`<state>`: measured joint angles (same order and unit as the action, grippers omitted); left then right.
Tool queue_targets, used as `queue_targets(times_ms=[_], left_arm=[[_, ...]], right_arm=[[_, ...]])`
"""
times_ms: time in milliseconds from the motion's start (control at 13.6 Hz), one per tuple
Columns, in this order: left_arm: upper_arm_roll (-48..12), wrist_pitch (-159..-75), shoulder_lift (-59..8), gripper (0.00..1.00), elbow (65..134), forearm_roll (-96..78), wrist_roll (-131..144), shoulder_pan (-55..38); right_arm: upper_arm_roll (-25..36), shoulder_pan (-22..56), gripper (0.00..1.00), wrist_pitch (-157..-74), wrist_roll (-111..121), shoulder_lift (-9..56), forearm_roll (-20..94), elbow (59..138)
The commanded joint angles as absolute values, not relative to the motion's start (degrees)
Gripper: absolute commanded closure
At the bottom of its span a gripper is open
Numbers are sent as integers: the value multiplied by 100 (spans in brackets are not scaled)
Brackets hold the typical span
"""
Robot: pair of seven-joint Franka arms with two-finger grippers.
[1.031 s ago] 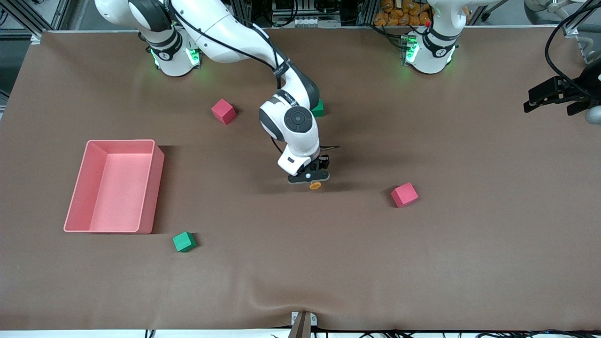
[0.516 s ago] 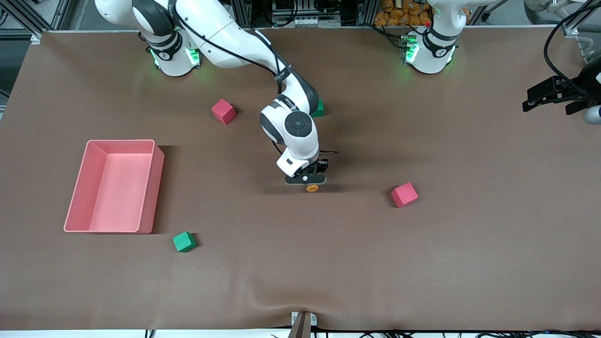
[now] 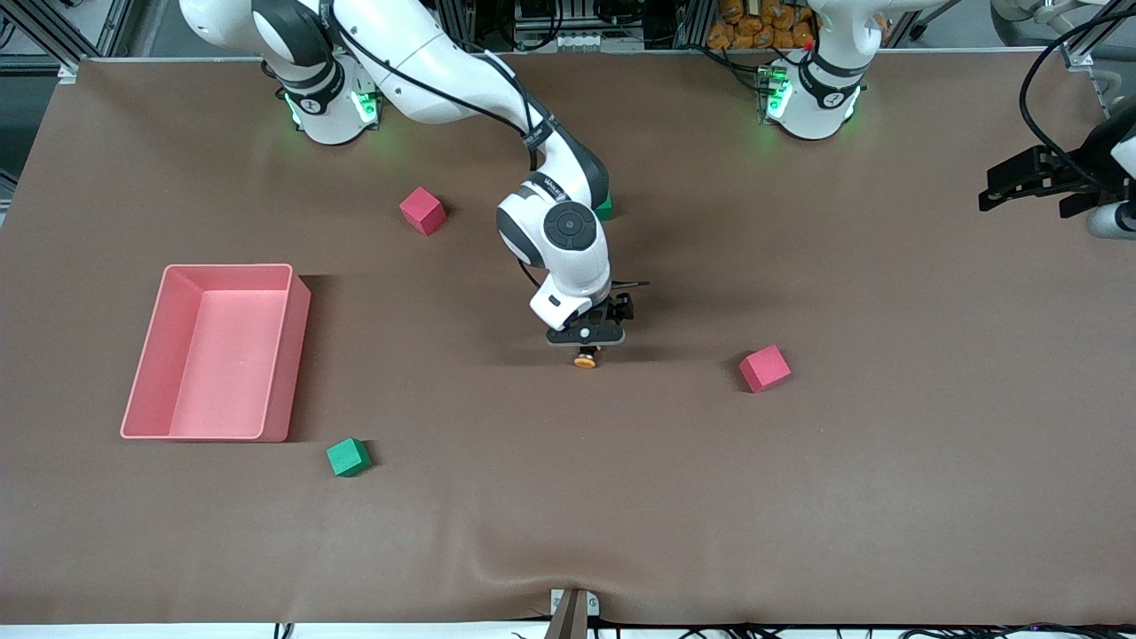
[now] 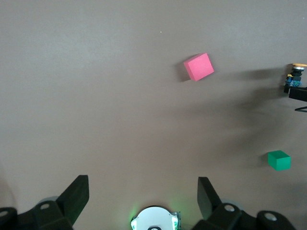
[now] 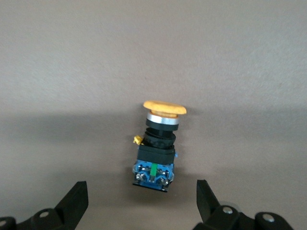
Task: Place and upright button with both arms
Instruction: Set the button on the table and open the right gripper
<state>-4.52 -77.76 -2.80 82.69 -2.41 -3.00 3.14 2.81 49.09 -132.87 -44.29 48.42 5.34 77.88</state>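
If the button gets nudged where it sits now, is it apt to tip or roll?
The button probably tips easily: its orange cap is wider than the body beneath it. On its side the round cap would likely roll it in an arc. It looks rigid, so the open right gripper shouldn't deform it.

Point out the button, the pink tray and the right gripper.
button (image 5: 160,139), right wrist view, black body below the orange cap
pink tray (image 3: 300,355), front view, outer side wall
right gripper (image 3: 586,342), front view, between its fingertips

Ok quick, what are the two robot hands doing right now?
Left gripper: open, empty, waiting at the table's edge.
Right gripper: open over the orange push-button, not holding it.
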Motion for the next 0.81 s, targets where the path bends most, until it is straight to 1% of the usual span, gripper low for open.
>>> queue_targets(times_ms=[0, 221, 368, 589, 737], left_arm=[[-492, -7699, -465, 0, 8218, -385, -396, 238], [-492, -7699, -659, 0, 8227, -755, -299, 229], [-492, -7699, -799, 0, 8218, -712, -369, 150], [-483, -7708, -1089, 0, 8191, -677, -185, -270], [-483, -7778, -1439, 0, 8095, -677, 139, -587]], right_arm=[[334, 4835, 0, -12694, -4421, 4361, 650, 7787], [369, 4632, 0, -11597, -4193, 3834, 607, 7857], [369, 4361, 0, -10945, -3939, 3482, 589, 7919], [378, 4000, 0, -10425, -3578, 2999, 580, 8234], [387, 3658, 0, -10371, -3437, 2691, 528, 8533]])
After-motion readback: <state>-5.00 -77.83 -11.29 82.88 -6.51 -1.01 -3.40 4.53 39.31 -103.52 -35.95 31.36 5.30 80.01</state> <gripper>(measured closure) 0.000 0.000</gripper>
